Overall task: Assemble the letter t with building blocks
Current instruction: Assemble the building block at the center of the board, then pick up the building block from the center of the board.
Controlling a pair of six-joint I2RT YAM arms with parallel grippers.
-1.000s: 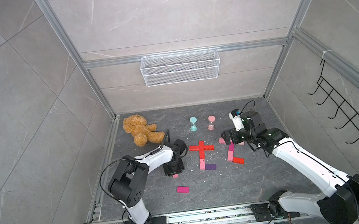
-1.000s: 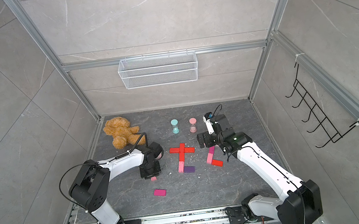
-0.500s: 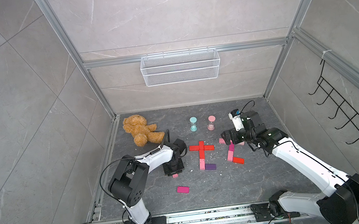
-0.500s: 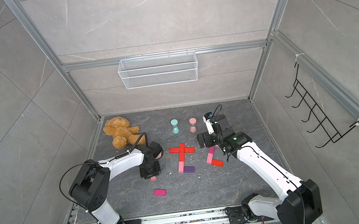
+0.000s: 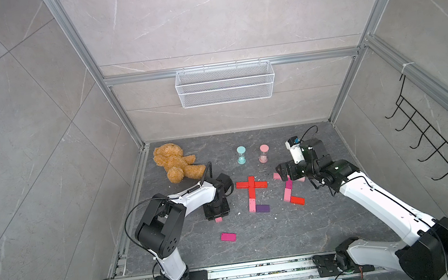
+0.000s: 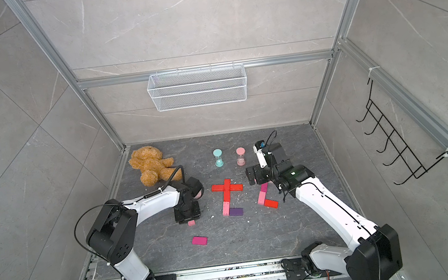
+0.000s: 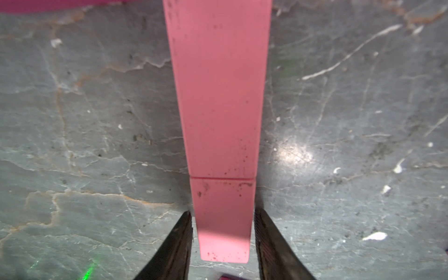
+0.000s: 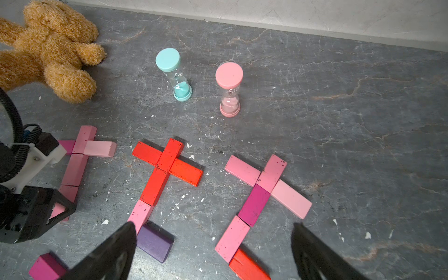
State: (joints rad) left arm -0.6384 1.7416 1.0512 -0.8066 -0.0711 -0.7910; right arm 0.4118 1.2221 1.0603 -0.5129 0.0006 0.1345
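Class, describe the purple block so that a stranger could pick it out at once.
In front of the teal hourglass lies a red cross of blocks. At the foot of its stem is a pink block, with the purple block against its side, the only purple piece there.

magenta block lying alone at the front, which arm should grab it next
Likely left. The left gripper is nearest the magenta block, jaws just clear of a pink block. The right gripper is far off, past the red t.
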